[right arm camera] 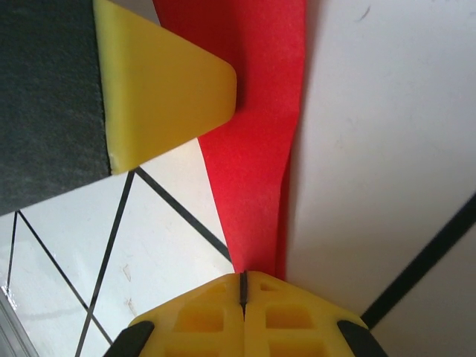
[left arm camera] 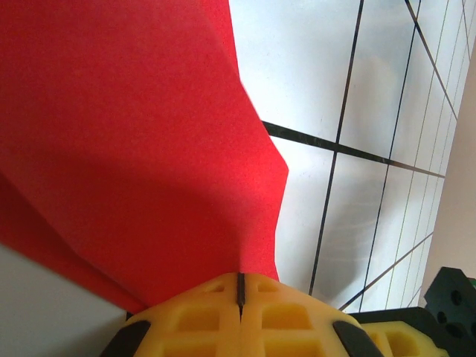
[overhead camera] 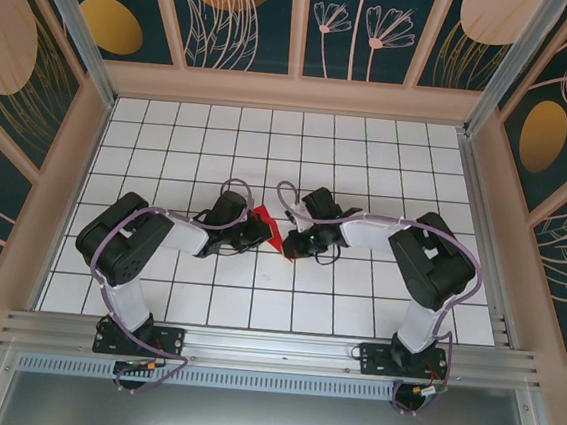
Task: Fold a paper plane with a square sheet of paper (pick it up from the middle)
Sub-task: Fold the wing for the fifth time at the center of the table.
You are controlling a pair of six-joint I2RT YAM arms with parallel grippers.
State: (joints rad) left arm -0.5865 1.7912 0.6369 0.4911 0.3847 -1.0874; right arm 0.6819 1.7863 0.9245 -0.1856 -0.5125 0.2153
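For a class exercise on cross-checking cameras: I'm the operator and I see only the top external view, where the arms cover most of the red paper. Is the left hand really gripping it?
Observer: Yes. In the left wrist view the left hand is shut, and the red paper comes straight out of the seam between its yellow fingers.
Operator: And the right hand?
Observer: Shut too. In the right wrist view the right hand pinches a narrow strip of the paper.
Operator: Is the paper one flat layer?
Observer: No. Near the left hand, one red layer overlaps another.
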